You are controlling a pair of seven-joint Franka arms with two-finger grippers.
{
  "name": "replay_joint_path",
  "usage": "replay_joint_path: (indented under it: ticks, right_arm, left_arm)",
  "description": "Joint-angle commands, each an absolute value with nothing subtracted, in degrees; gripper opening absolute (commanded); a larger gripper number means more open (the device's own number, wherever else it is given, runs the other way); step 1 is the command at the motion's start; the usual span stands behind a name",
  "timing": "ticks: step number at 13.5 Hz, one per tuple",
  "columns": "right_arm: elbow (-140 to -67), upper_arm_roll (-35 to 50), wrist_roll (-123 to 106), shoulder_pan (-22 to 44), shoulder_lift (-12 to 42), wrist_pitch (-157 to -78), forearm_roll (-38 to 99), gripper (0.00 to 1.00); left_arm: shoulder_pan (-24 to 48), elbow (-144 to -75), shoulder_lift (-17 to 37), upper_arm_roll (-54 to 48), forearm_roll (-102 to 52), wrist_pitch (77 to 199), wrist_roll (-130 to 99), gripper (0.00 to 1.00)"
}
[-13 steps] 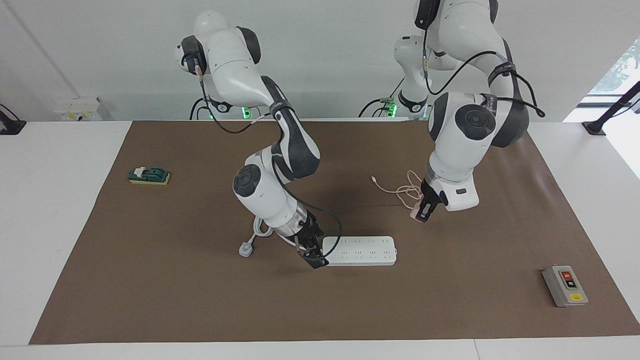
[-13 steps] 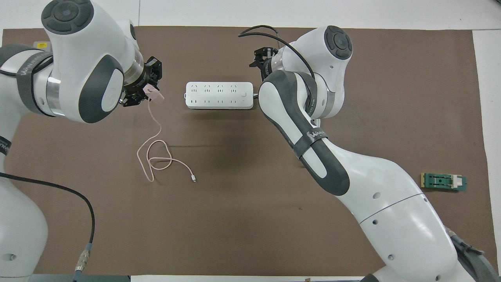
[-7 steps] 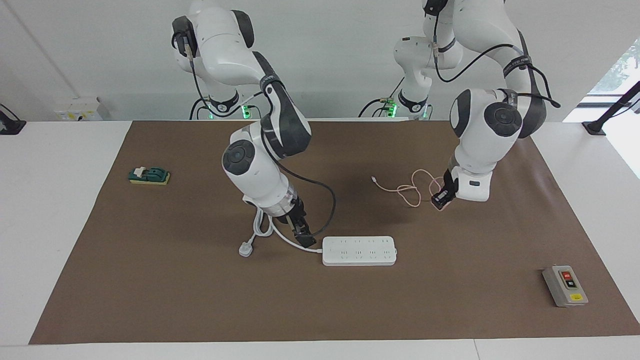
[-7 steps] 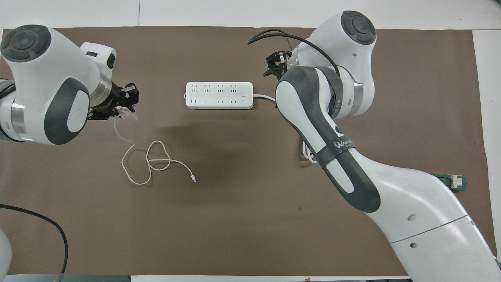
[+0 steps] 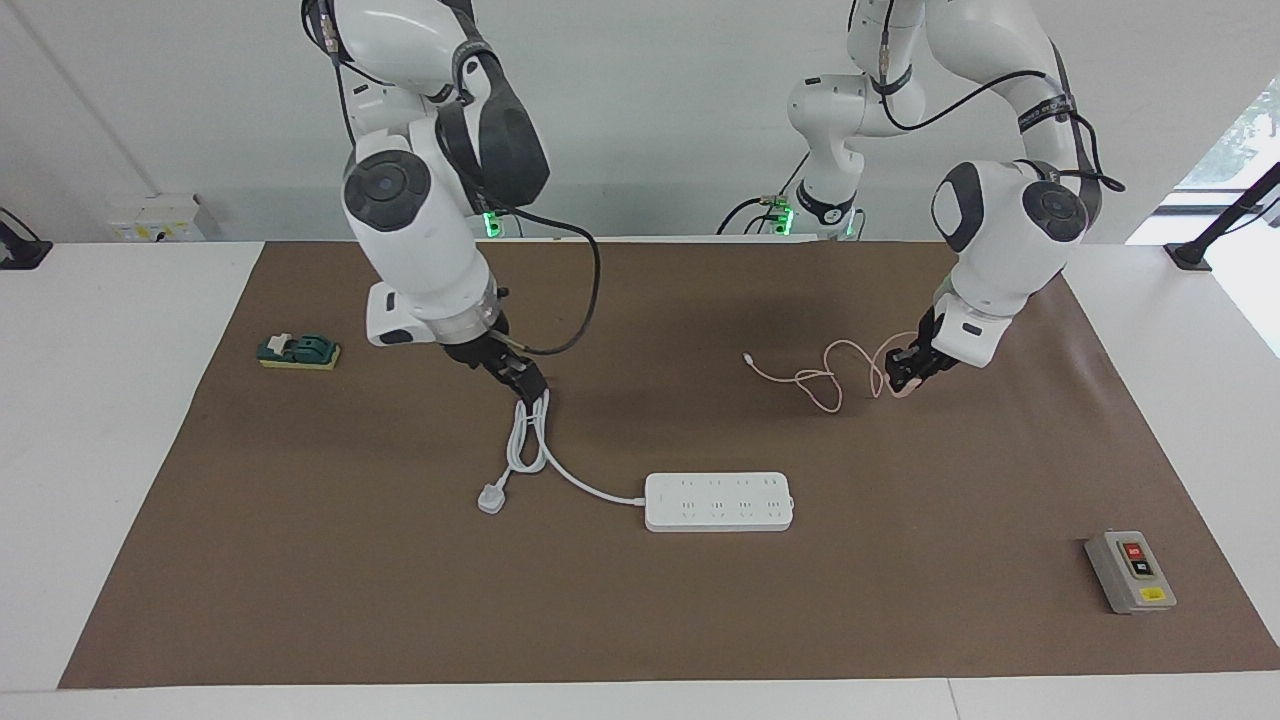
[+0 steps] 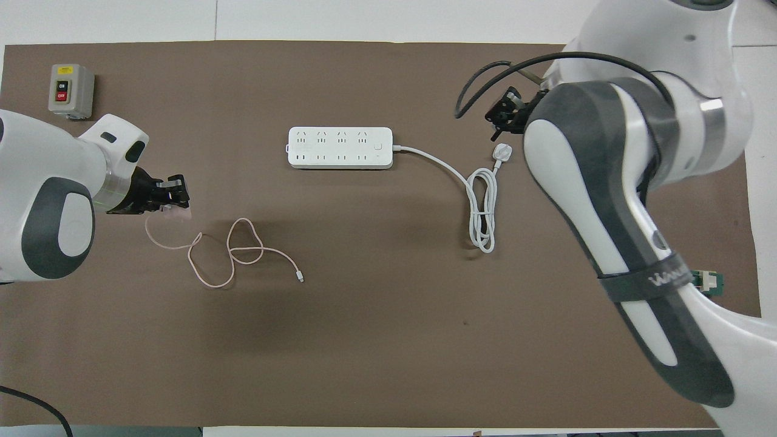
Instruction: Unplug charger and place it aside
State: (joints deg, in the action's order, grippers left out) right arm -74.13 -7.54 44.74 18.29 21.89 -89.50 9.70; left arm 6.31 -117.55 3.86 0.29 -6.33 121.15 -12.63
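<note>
Charger (image 5: pixel 903 388) now farther from power strip (image 5: pixel 719 501), in left gripper (image 5: pixel 906 372).

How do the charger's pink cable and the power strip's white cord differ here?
The charger cable is thin and pink, in loose open loops; the power strip cord is thick and white, folded into a tight narrow bundle. The cable's charger is in the left gripper; the cord stays attached to the power strip. Both lie on the brown mat.

The pale pink cube charger (image 5: pixel 903 388) is held unplugged in the left gripper above the table (image 5: pixel 700 620), its thin cable looped on the table
</note>
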Motion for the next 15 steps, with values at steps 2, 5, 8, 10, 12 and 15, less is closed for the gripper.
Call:
replay_joint_path:
  ticks: [2,5,8,10,12,15]
  right_arm:
    - [-76.73,-7.03,22.29,13.1,15.83,-84.56,8.71,1.0]
    - [-77.08,-7.03,17.14,11.87,11.35,-79.91,6.87,1.0]
    - [-83.28,-6.86,16.79,11.95,4.69,-79.89,4.49,1.0]
    - [-85.69,-6.51,16.61,12.04,2.9,-80.07,2.3,1.0]
    - [-86.22,-6.42,11.98,11.69,2.46,-80.24,0.88,1.0]
    - [-89.73,-6.42,8.61,10.99,-0.26,-82.7,0.53,1.0]
  left_arm:
    - [5.98,-127.95,-1.49,-0.09,-8.87,128.83,-9.41,0.0]
    - [5.98,-134.8,-4.03,-0.09,-9.84,133.58,-6.86,0.0]
    - [5.71,-138.59,-5.53,-0.09,-10.02,134.12,-3.44,0.0]
    - [4.05,-140.44,-5.8,-0.09,-10.02,134.91,-0.19,0.0]
    - [3.96,-140.97,-5.71,-0.09,-10.02,136.14,0.44,0.0]
    - [3.17,-140.98,-5.45,0.09,-10.02,136.14,1.49,0.2]
